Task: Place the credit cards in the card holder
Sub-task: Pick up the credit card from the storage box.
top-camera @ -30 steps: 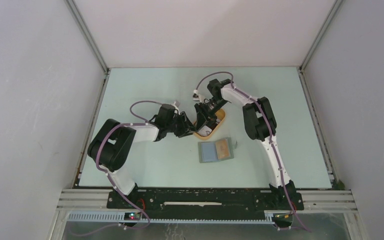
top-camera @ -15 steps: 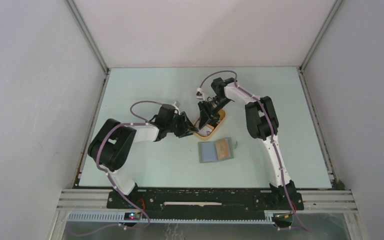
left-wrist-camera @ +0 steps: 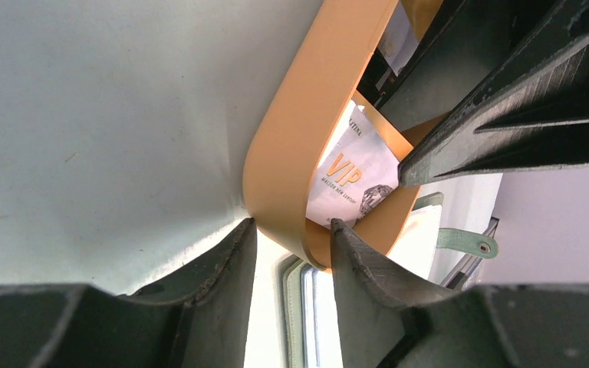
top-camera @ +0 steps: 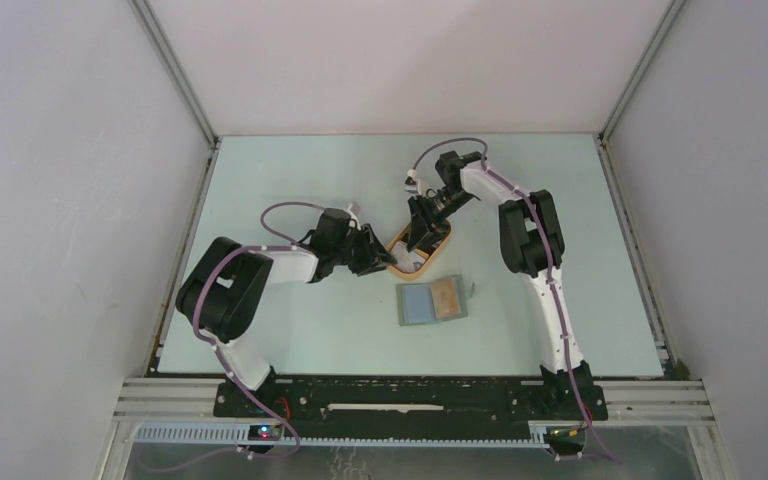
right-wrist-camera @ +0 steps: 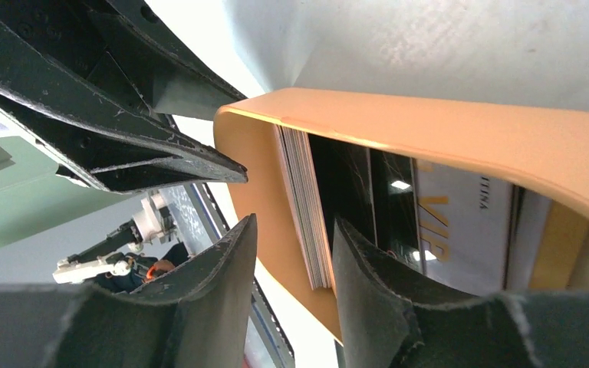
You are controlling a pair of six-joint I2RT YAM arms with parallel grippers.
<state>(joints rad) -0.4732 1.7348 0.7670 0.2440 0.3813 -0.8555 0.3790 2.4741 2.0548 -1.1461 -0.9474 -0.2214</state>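
Credit cards [right-wrist-camera: 307, 211]: most sit in the orange tray [top-camera: 441, 247], near the middle of the table [top-camera: 290, 180]. In the right wrist view we see a stack of them standing on edge against one end wall of the tray [right-wrist-camera: 468, 130], with a glossy black card [right-wrist-camera: 353, 192] next to the stack and a whitish card printed "VIP" [left-wrist-camera: 353, 180] beyond that. One tan card [top-camera: 447, 297] lies on the right half of the card holder [top-camera: 418, 305].

Card holder: open flat on the table, just in front of the tray and apart from it. Its snap tab [left-wrist-camera: 464, 241] sticks out at the right side. Neither arm touches it.

Right gripper [right-wrist-camera: 291, 222]: reaches down into the tray from the far side. Both fingers are inside the end wall, so the edge of the card stack but not the wall lies between the fingers. Jaws are about half apart. We cannot tell whether they press on the stack.

Left gripper [left-wrist-camera: 291, 226]: comes in low from the left and straddles the near-left end of the tray [left-wrist-camera: 284, 153], one finger outside on the table side and one inside. Both fingers sit against the wall, jaws about half closed, so we note it as gripping the tray rim. It has no card.

The two grippers are close together over the same tray end, fingers nearly crossing.
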